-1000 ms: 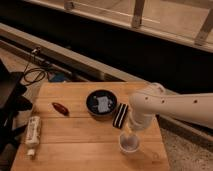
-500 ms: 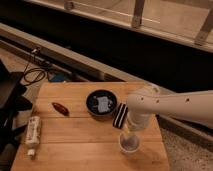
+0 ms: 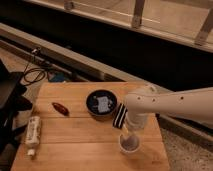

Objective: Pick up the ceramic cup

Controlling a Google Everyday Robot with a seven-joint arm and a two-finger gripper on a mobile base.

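Wooden table (image 3: 75, 142) carries the ceramic cup (image 3: 129, 144) near its right edge, spread end effector (image 3: 128, 131) directly above.

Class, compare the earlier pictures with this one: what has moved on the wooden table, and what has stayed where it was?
The white arm's gripper has shifted slightly left above the small white ceramic cup, open, gripping nothing. The cup, the black round bowl, the dark red oblong object and the white tube stayed put.
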